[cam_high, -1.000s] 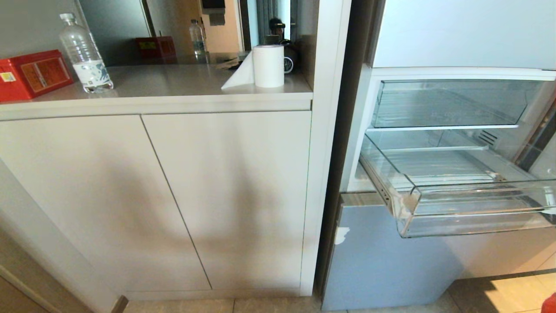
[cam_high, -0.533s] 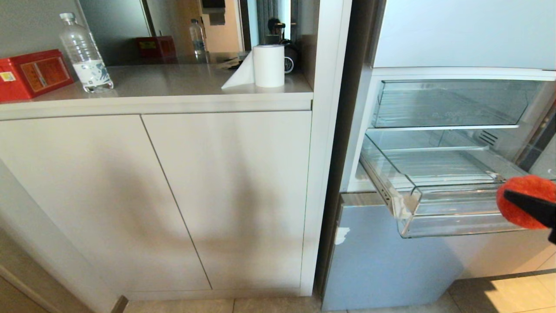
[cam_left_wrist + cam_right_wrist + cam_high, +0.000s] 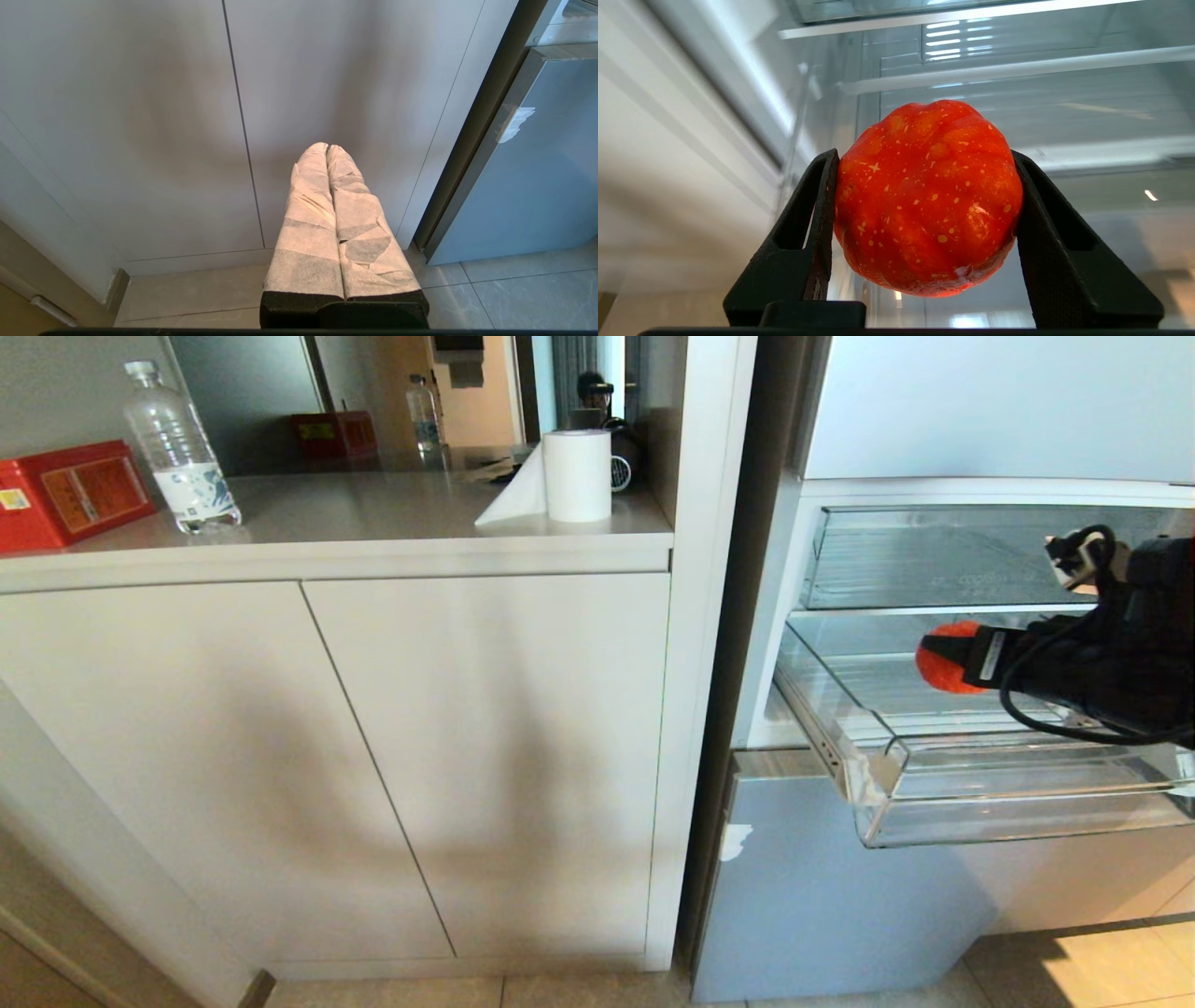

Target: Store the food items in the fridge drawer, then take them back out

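1. Nearest us, low down: the left end effector point(image 3: 327, 154) hangs parked over the floor tiles in front of the cabinet doors point(image 3: 373, 756), its wrapped fingers pressed together, nothing between them.
2. Pulled out toward us at the right: the fridge drawer point(image 3: 980, 793), clear plastic, front wall flared outward. We see nothing lying on its ribbed floor.
3. Above the drawer's left part: the right end effector point(image 3: 938, 658), jaws set partly apart and clamped on either side of the food item point(image 3: 936, 656), an orange-red speckled, lobed ball. It is held in the air, clear of the drawer floor.
4. Change: a second ago neither arm nor fruit showed over the drawer; half a second ago the ball was just at the drawer's right front corner, outside the wall. It has since been lifted over the wall and carried leftward, over the interior.
5. Reading: we judge the storing step is mid-way; lowering and release remain.
6. Behind: the shallower clear tray point(image 3: 962, 560) on the shelf above.
7. On the bench point(image 3: 373, 523), from right to left: paper roll point(image 3: 577, 476), water bottle point(image 3: 182, 453), red box point(image 3: 70, 495).
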